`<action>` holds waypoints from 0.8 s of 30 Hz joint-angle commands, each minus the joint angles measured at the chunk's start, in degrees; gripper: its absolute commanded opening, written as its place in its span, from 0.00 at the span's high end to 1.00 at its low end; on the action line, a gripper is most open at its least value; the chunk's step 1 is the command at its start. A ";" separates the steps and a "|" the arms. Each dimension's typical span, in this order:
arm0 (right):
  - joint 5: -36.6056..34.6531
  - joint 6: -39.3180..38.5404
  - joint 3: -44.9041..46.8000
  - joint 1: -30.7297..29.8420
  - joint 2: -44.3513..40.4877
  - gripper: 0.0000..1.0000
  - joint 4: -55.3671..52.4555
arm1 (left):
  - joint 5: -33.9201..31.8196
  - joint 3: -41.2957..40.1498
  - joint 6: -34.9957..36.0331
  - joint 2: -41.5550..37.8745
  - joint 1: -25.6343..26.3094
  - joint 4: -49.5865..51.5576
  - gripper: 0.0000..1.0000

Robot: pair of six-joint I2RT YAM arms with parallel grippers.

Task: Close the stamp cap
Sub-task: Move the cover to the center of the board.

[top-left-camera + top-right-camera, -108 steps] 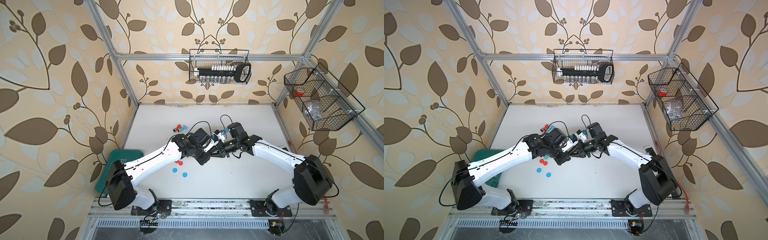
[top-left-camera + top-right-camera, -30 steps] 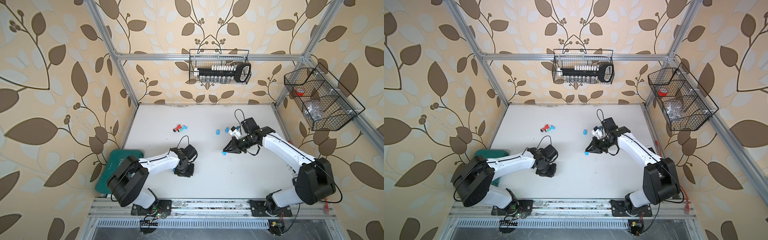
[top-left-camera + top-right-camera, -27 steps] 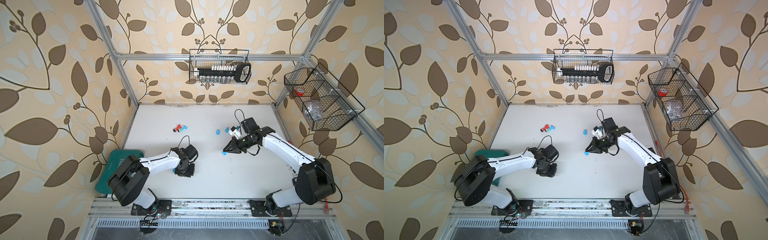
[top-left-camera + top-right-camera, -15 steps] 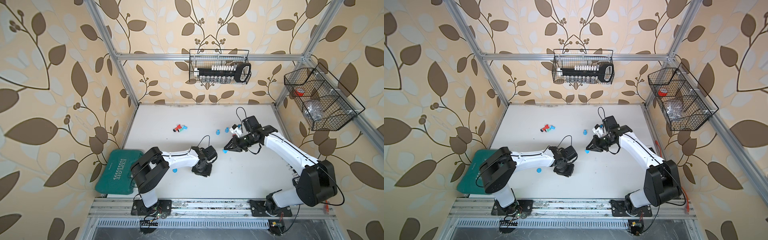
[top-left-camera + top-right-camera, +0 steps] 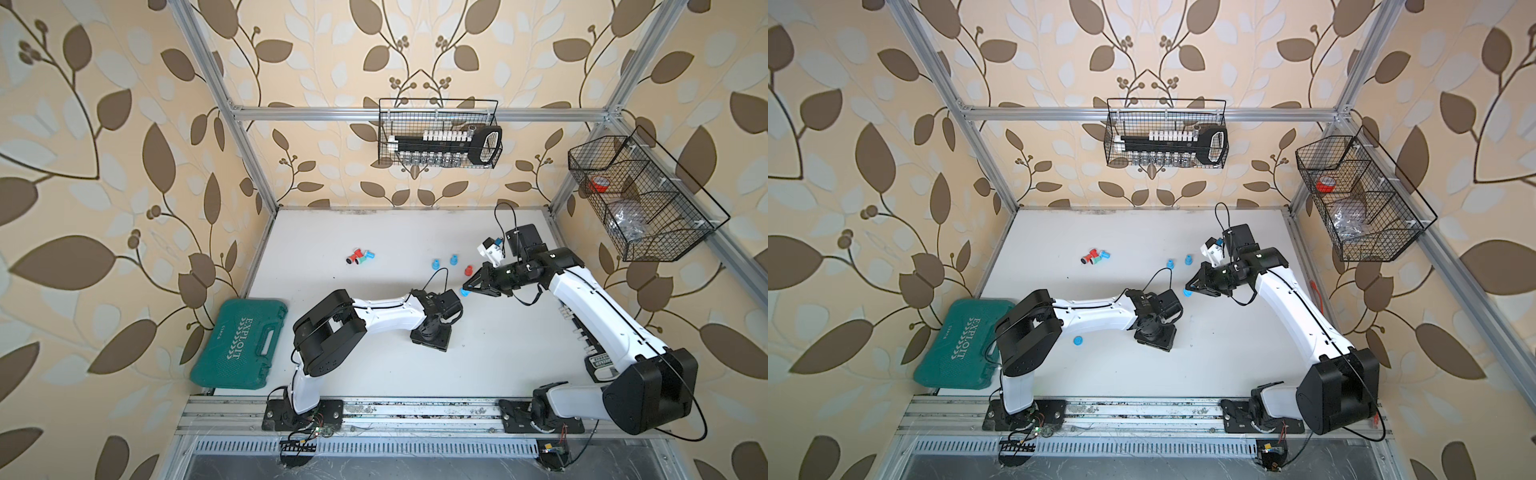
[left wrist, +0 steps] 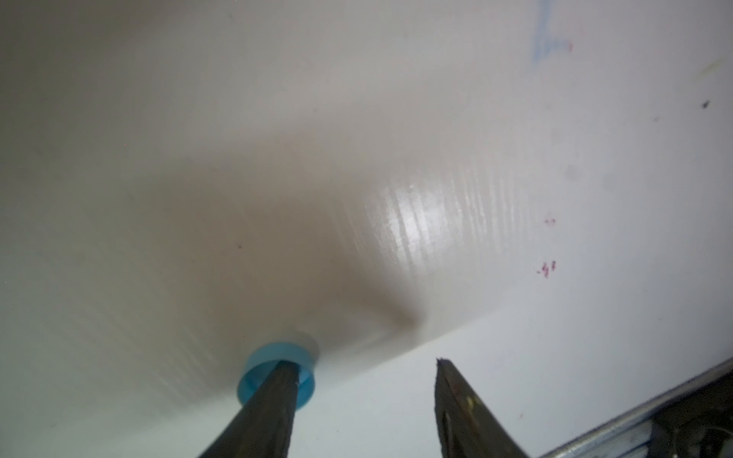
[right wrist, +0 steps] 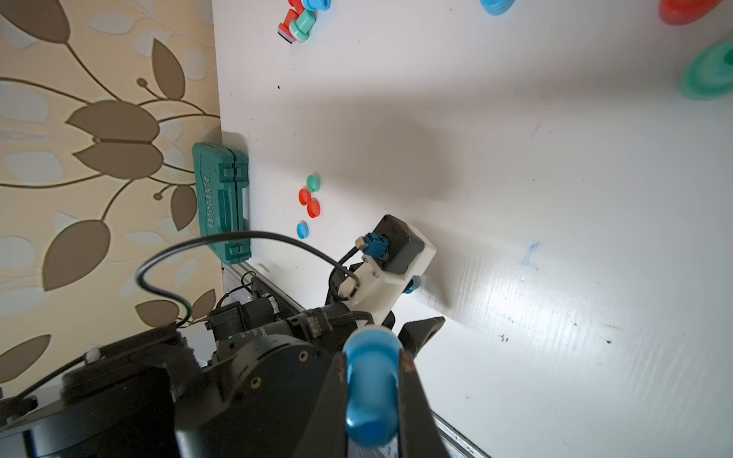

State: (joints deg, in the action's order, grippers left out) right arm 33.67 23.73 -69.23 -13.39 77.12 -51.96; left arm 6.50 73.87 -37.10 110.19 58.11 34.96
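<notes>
My right gripper (image 7: pixel 371 357) is shut on a blue stamp (image 7: pixel 371 390), held above the table right of centre; in both top views the stamp (image 5: pixel 464 292) (image 5: pixel 1187 293) pokes out at the fingertips. My left gripper (image 6: pixel 363 361) points down at the white table (image 6: pixel 515 158) with its jaws apart and nothing between them. A blue cap (image 6: pixel 277 351) lies on the table at the tip of one finger, open side up. In both top views the left gripper (image 5: pixel 430 338) (image 5: pixel 1154 334) stands below and left of the stamp.
Two blue stamps (image 5: pixel 435 264) (image 5: pixel 453 260) and a red one (image 5: pixel 468 271) stand behind the right gripper. A red, green and blue cluster (image 5: pixel 359 257) lies at the back left. Loose caps (image 7: pixel 313 182) (image 7: pixel 304 196) (image 5: pixel 1077 340) lie near the green tool case (image 5: pixel 240 337).
My left arm has swept right across the table and its jaws have just opened, leaving the blue cap at one fingertip. The right gripper has shifted slightly back and right, still gripping the stamp.
</notes>
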 commanded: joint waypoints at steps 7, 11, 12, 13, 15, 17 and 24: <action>-3.21 -1.06 -2.44 0.39 -1.39 0.93 -2.74 | -3.08 1.93 0.52 -8.49 -0.01 7.68 0.25; -3.12 -0.96 -2.28 0.38 -1.54 0.93 -2.92 | -2.92 1.22 1.03 -10.55 -0.10 7.36 0.24; -3.25 -0.96 -2.18 0.39 -1.54 0.93 -2.97 | -2.65 0.82 0.87 -10.70 -0.15 6.97 0.24; -3.19 -0.81 -2.08 0.42 -1.49 0.93 -2.85 | -1.90 -0.05 0.77 -10.54 -0.16 5.76 0.24; -3.09 -0.36 -1.88 0.42 -1.38 0.93 -2.63 | 0.15 -3.51 -0.19 -10.11 -0.18 1.62 0.25; -2.84 -0.05 -1.80 0.43 -1.51 0.93 -2.62 | 3.92 -6.39 -1.77 -9.14 -0.83 -2.16 0.27; -3.13 0.08 -0.20 0.38 -2.55 0.93 -2.81 | 7.79 -13.56 -3.91 -7.43 -4.40 -8.05 0.33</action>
State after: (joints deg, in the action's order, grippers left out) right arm 30.83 23.75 -69.84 -13.10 75.66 -54.00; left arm 10.83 59.16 -40.88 99.22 56.21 24.99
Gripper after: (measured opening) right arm 0.132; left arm 0.705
